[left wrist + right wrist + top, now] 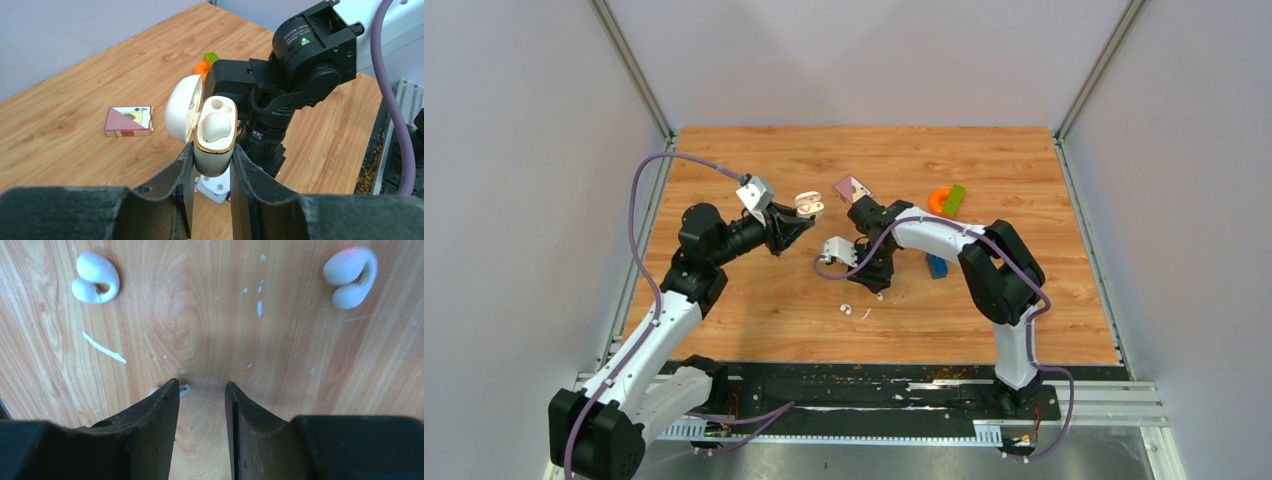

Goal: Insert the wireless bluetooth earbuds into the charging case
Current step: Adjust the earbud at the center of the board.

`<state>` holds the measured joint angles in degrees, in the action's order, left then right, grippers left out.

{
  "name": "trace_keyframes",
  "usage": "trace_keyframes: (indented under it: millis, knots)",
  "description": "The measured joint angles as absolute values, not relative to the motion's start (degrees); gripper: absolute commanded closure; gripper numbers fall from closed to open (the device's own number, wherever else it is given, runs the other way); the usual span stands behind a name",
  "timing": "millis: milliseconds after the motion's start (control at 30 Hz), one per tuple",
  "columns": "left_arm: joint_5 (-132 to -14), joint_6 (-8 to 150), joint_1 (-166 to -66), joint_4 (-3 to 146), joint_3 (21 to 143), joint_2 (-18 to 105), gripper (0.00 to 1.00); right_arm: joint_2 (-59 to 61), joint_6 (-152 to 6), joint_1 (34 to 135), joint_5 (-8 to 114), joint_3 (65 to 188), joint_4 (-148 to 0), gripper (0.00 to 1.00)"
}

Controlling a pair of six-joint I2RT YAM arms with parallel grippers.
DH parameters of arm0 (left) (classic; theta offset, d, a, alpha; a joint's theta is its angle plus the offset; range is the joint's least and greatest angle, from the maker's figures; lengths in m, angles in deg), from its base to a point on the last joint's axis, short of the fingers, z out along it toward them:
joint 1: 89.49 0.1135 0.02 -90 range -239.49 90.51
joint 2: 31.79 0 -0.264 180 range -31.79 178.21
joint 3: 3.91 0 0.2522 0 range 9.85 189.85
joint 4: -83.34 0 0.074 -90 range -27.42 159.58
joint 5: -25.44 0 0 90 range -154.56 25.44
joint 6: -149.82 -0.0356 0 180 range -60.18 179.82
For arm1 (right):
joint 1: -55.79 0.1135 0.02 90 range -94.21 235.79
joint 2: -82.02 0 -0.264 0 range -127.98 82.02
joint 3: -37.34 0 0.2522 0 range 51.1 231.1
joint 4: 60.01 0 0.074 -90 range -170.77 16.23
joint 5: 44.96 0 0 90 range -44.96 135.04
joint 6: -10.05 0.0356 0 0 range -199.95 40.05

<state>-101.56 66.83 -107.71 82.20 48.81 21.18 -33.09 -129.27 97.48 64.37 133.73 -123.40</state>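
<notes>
My left gripper (pixel 212 150) is shut on the charging case (pixel 215 145) and holds it up above the table. The case is cream-white with a gold rim, and its lid (pixel 182 112) is hinged open to the left. In the top view the case (pixel 809 206) sits just left of the right arm's wrist. Two white curved earbuds lie on the wood in the right wrist view, one far left (pixel 95 277) and one far right (pixel 350 277). My right gripper (pixel 201 385) is open and empty, pointing down at the bare wood between them. One earbud (pixel 845 308) also shows in the top view.
A thin white sliver (pixel 104 347) lies near the left earbud, and a small white scrap (pixel 185 388) touches the left finger. A card deck (pixel 852 188), an orange ring (pixel 939 200) and a green block lie behind the right arm, and a blue block lies in front of it.
</notes>
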Motion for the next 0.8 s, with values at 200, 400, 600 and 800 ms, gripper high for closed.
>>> trace_keyframes:
  millis: [200, 400, 600, 800]
  knots:
    - [-101.56, 67.00, -107.71, 82.27, 48.81, 21.18, 1.00, -30.38, -129.57, 96.63, 63.06, 129.90, -123.92, 0.61]
    - [-101.56, 67.26, -107.71, 82.71, 48.81, 21.18, 1.00, -27.60, -129.57, 95.64, 62.23, 126.06, -124.80, 0.61]
    - [-101.56, 67.31, -107.71, 82.75, 48.81, 21.18, 1.00, -25.98, -128.94, 95.95, 62.34, 123.83, -126.44, 0.60]
    - [-101.60, 67.35, -107.71, 82.69, 48.81, 21.18, 1.00, -26.73, -127.82, 96.47, 62.75, 125.07, -127.14, 0.61]
